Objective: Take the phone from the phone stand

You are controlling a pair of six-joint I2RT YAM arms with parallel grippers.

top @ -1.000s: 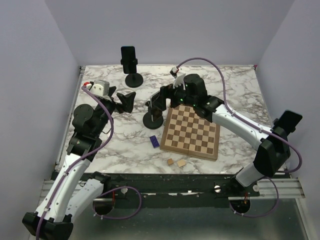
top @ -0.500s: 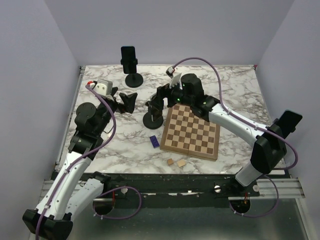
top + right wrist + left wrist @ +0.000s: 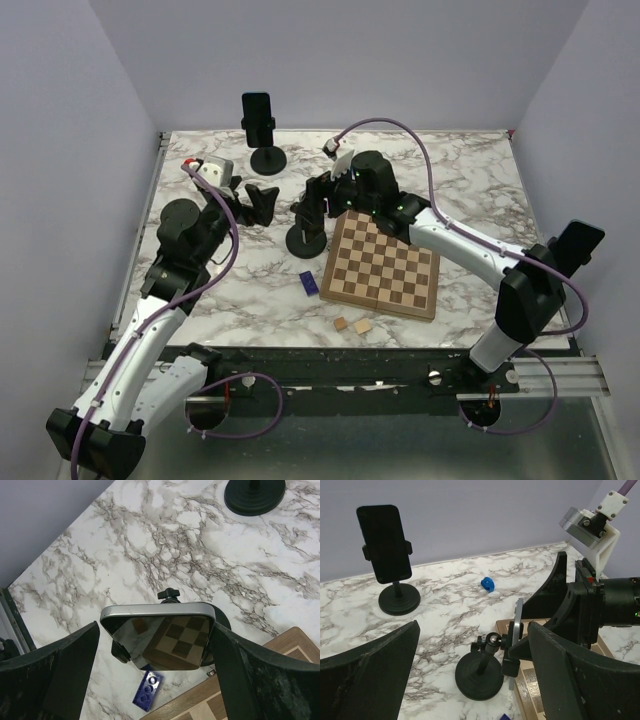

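The right end effector (image 3: pixel 154 627) is opened wide, with one finger on each side of the phone (image 3: pixel 165 642). The fingers appear to lie just beside the phone's long edges, though the wrist view does not confirm contact. The phone is held in the clamp of the phone stand (image 3: pixel 480 680), with its screen tilted upward and reflecting the chessboard (image 3: pixel 380 265). The stand's round base rests on the table (image 3: pixel 460 180), just beside the chessboard's left edge. The left end effector (image 3: pixel 472 627) is opened wide and holds nothing. It hangs above the table to the left of the stand, pointed toward it. A second phone (image 3: pixel 385 542) stands upright in a second stand (image 3: pixel 399 601) near the table's far edge.
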